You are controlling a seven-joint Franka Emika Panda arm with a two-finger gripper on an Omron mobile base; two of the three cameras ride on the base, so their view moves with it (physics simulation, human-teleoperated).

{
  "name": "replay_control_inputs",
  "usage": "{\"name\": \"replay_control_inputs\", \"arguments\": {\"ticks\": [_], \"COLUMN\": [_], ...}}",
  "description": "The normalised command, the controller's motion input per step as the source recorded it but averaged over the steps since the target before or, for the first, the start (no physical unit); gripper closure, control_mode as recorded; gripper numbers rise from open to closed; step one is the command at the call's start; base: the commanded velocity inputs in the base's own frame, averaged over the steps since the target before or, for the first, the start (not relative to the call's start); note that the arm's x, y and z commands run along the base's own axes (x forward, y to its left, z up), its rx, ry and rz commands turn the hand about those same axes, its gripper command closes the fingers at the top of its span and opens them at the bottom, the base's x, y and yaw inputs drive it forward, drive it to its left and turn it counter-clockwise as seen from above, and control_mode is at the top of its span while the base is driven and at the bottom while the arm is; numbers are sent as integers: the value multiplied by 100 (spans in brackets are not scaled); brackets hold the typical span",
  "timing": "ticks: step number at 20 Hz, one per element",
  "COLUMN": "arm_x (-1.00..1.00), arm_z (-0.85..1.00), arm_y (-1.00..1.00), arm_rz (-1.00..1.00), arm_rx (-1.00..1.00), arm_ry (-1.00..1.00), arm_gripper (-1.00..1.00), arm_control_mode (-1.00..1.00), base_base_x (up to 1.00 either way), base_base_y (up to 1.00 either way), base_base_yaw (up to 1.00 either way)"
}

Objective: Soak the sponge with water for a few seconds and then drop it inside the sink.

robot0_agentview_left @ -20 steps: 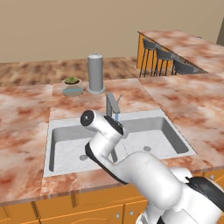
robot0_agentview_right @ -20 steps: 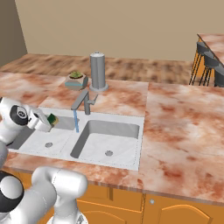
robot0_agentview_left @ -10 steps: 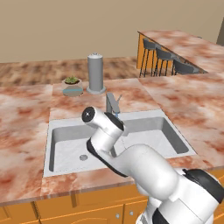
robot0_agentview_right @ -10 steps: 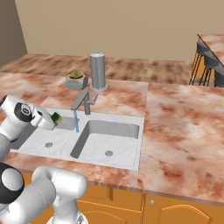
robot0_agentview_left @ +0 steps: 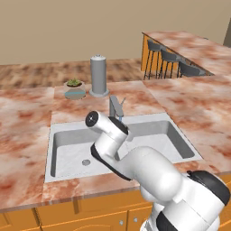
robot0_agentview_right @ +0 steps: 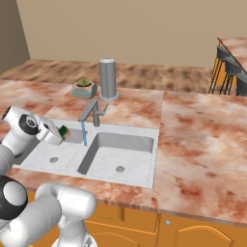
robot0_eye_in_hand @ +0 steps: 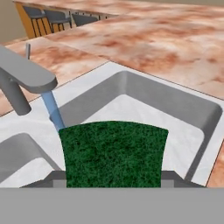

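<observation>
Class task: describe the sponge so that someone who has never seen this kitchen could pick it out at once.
Find the double-basin sink in the marble counter, then the blue water falling from its faucet. Just beside that stream, the gripper holds the sponge: small, flat, dark green, unlike the leafy potted plant behind.

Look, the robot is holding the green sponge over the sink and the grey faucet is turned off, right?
Not quite. The grey faucet is on: the right base view shows a thin light-blue stream of water running from its spout into the light-grey metal double sink. The rest is right: the gripper holds the flat green sponge over the sink, beside the stream.
</observation>
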Motion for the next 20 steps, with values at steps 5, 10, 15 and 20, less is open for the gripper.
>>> {"name": "replay_control_inputs", "arguments": {"ticks": [5,10,15,20], "arm_x": [4,19,12,0], "arm_z": [-20,-26,-19,-13], "arm_y": [-12,-17,-17,-8], "arm_rz": [0,0,0,0], "arm_rx": [0,0,0,0], "arm_ry": [0,0,0,0], "arm_gripper": [100,100,100,100], "arm_control_mode": [-100,-100,-100,-100], "base_base_x": [0,0,0,0], "base_base_y": [0,0,0,0], "base_base_yaw": [0,0,0,0]}}
